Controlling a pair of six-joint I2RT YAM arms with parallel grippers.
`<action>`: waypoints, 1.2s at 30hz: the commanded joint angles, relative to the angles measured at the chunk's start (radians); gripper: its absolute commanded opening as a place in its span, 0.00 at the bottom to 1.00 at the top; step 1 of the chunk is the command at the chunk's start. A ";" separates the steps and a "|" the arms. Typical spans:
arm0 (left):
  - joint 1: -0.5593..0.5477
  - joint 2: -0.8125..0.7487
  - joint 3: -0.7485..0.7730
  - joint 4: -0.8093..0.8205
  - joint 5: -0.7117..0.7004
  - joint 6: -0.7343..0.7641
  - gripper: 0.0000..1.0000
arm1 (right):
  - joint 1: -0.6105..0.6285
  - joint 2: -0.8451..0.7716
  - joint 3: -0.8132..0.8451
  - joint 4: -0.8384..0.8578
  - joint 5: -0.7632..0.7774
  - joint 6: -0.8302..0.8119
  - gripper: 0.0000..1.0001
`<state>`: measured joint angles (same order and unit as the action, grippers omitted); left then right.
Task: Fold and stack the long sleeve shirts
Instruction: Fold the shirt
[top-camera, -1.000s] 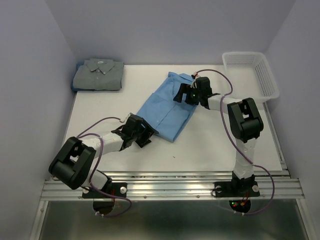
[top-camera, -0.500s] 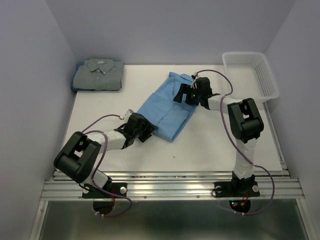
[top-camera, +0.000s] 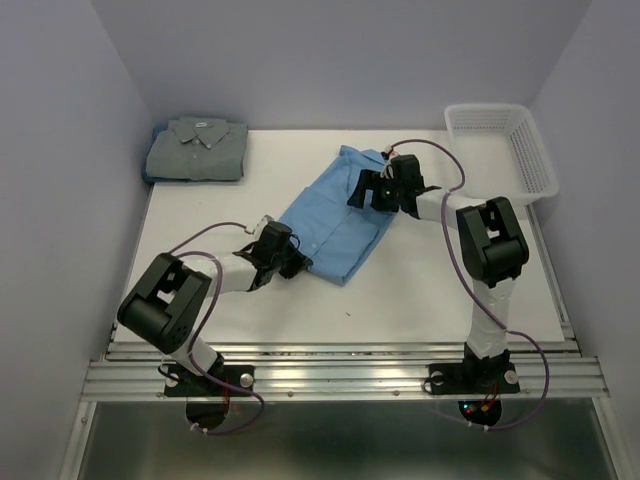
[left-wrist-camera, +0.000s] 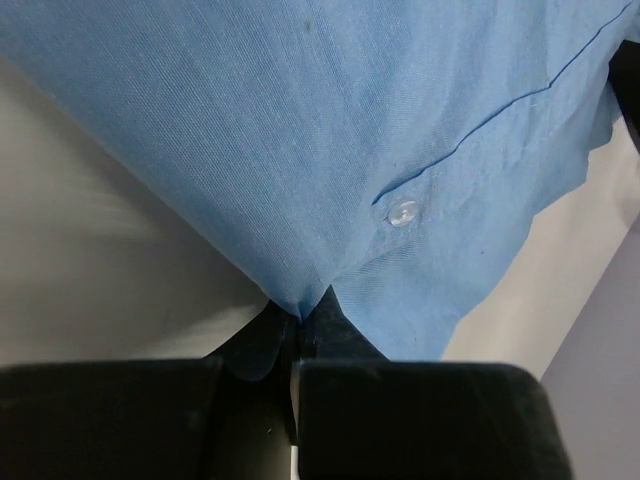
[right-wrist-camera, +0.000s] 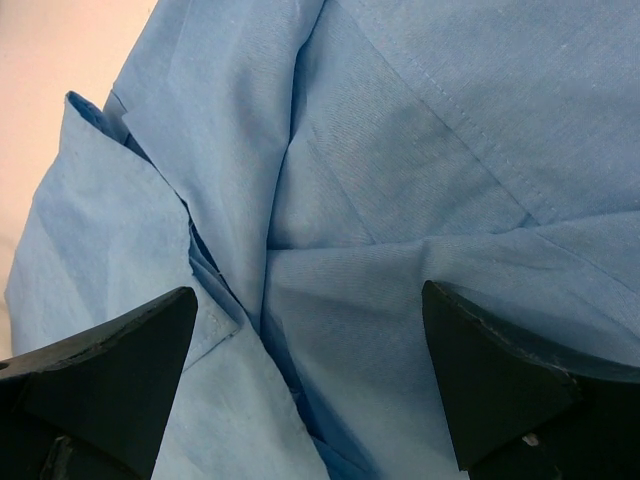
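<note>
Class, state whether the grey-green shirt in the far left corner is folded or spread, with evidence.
Folded: the grey-green shirt forms a compact rectangle, collar on top, sleeves tucked out of sight.

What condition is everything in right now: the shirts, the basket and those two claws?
Blue shirt: partly folded, lying flat and slantwise.
Grey-green shirt: neatly folded, at the far left corner.
Basket: upright, looks empty.
Left gripper: shut, pinching the blue shirt's near edge.
Right gripper: open, fingers spread over the blue shirt's far end.
</note>
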<state>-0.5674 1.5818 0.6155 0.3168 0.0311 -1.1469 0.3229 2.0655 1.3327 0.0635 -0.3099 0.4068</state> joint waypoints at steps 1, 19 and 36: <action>-0.002 -0.127 0.026 -0.211 -0.002 0.074 0.00 | 0.028 -0.037 0.005 -0.203 0.034 -0.103 1.00; 0.000 -0.370 0.381 -0.693 -0.022 0.289 0.00 | 0.337 -0.027 0.082 -0.318 0.109 -0.237 0.23; -0.002 -0.260 0.566 -0.619 -0.003 0.483 0.00 | 0.145 -0.211 0.031 -0.289 0.181 -0.091 0.31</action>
<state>-0.5678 1.3144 1.1206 -0.3336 0.0200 -0.7349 0.5739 1.9358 1.3773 -0.2409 -0.2024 0.2928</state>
